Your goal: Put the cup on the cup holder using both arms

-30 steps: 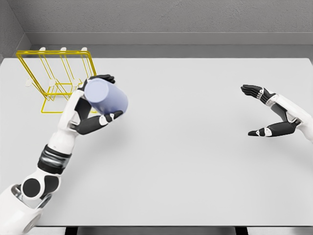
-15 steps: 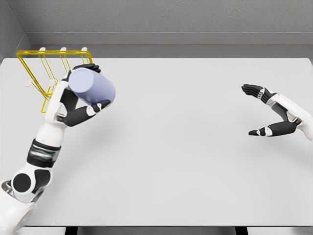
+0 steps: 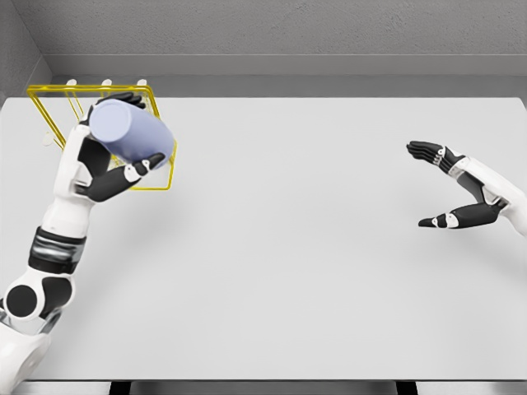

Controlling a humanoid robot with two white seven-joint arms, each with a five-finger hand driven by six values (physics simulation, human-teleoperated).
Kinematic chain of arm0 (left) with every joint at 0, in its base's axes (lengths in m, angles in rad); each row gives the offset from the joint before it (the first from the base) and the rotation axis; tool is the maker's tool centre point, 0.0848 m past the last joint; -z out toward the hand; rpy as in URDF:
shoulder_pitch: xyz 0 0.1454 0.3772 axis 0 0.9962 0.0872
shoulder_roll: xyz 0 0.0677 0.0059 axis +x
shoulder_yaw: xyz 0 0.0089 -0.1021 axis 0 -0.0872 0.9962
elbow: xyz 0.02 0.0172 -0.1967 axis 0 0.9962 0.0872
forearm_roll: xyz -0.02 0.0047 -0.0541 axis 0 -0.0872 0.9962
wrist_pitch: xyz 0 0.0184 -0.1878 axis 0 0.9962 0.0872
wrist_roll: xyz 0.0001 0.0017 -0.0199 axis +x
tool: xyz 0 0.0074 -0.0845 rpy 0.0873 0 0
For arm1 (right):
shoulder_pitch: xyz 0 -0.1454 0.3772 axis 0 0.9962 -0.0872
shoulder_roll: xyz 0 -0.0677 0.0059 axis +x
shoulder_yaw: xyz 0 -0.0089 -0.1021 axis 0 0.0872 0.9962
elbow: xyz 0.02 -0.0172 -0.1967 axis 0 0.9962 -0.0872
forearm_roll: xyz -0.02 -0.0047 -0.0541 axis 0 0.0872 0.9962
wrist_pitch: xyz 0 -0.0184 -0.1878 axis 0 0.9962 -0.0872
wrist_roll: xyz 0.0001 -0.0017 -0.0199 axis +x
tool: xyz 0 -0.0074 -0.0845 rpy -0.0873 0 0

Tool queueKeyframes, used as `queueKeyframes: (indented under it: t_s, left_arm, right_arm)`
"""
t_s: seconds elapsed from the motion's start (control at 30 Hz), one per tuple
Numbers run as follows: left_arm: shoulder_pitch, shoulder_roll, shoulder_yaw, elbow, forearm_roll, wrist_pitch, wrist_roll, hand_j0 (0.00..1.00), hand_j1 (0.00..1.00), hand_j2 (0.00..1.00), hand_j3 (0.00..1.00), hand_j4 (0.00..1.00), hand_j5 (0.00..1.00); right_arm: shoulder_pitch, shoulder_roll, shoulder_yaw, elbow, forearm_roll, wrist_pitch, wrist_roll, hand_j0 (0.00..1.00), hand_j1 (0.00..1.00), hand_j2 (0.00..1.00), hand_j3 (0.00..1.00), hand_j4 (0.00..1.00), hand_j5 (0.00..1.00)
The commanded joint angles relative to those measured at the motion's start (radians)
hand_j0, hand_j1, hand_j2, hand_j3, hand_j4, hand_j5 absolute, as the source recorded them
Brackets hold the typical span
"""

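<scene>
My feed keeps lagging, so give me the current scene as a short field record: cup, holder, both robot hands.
cup: lavender cup, tilted, held off the table in front of the holder
holder: yellow wire cup holder, far left of the table
left robot hand: gripping the cup
right robot hand: open, holding nothing, at the table's right side
placed: not yet

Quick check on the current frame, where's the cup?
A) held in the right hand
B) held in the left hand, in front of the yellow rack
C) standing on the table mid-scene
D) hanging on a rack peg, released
B: the left hand is wrapped around the cup, which overlaps the yellow rack; the right hand is open and empty, far right.
</scene>
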Motion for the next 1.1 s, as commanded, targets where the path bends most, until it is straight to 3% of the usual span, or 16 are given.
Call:
queueKeyframes:
  t_s: [0.0, 0.17, 0.23, 1.07]
  left_arm:
    - [0.0, 0.005, 0.01, 0.002, 0.009, 0.002, 0.0, 0.65, 0.65, 0.65, 0.65, 0.65, 0.65]
    - [-0.011, 0.005, 0.015, 0.01, 0.013, 0.033, 0.0, 0.65, 0.65, 0.65, 0.65, 0.65, 0.65]
    - [-0.008, 0.005, 0.053, 0.018, 0.013, 0.052, 0.0, 0.65, 0.65, 0.65, 0.65, 0.65, 0.65]
    - [-0.058, -0.009, 0.053, 0.081, 0.03, 0.095, -0.002, 0.65, 0.65, 0.65, 0.65, 0.65, 0.65]
  right_arm:
    - [0.0, -0.002, 0.005, -0.001, -0.008, 0.002, 0.0, 1.0, 1.0, 1.0, 1.0, 1.0, 1.0]
    - [-0.002, -0.002, 0.005, -0.001, -0.008, 0.002, 0.0, 1.0, 1.0, 1.0, 1.0, 1.0, 1.0]
    - [-0.002, -0.002, 0.005, -0.001, -0.008, 0.002, 0.0, 1.0, 1.0, 1.0, 1.0, 1.0, 1.0]
    - [-0.015, -0.004, 0.022, 0.007, -0.006, 0.002, 0.0, 1.0, 1.0, 1.0, 1.0, 1.0, 1.0]
